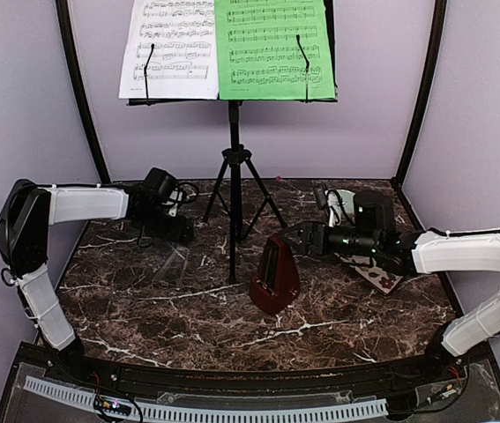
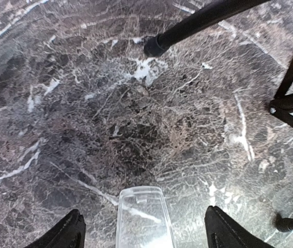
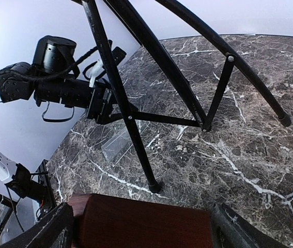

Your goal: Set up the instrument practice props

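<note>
The black music stand (image 1: 234,159) stands on its tripod at the back centre. It holds a white sheet (image 1: 168,44) on the left and a green sheet (image 1: 273,46) on the right. The reddish-brown metronome (image 1: 274,275) stands just right of the front tripod leg. My right gripper (image 1: 295,236) is shut on its upper part. In the right wrist view the metronome (image 3: 141,225) fills the gap between the fingers (image 3: 50,232). My left gripper (image 1: 183,236) is open and empty over the marble, left of the tripod. It also shows in the left wrist view (image 2: 143,232).
A clear plastic piece (image 2: 143,217) lies on the table under the left gripper. Tripod legs (image 2: 198,23) spread across the middle of the table. A floral plate (image 1: 380,278) lies under the right arm, with a pale-green bowl (image 1: 342,199) behind it. Purple walls enclose the table.
</note>
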